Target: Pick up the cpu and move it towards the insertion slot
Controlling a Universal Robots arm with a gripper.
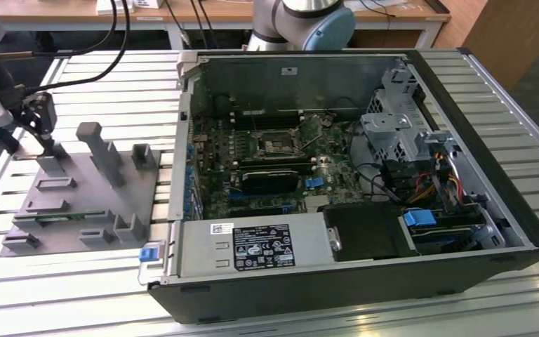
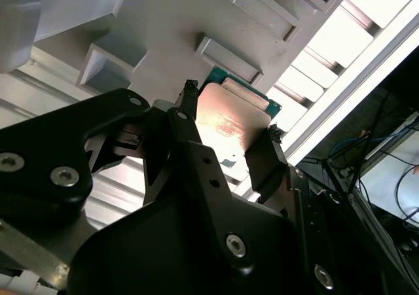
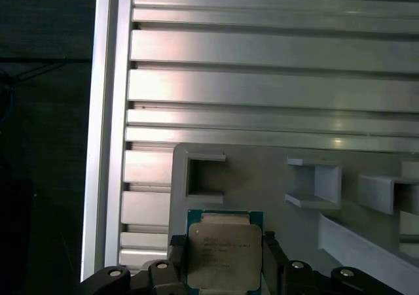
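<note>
The cpu [image 3: 224, 256] is a pale silver square chip with a green rim, seen in both wrist views. It sits between the two dark fingers of my gripper [image 3: 224, 250], which press against its opposite edges. In the second wrist view the cpu [image 2: 229, 121] hangs just over the grey fixture plate [image 2: 170, 20], held by the gripper [image 2: 229, 117]. In the exterior view the gripper [image 1: 52, 149] stands over the far left corner of the grey fixture [image 1: 82, 196]. The insertion slot [image 1: 277, 145] is on the motherboard inside the open computer case, well to the exterior view's right of the gripper.
The fixture carries several upright grey blocks [image 1: 101, 158] and pockets. The black computer case [image 1: 344, 182] lies open on the slatted aluminium table [image 1: 110, 77], with a power supply [image 1: 250, 246], cables and drive cages inside. The arm's base [image 1: 311, 21] stands behind the case.
</note>
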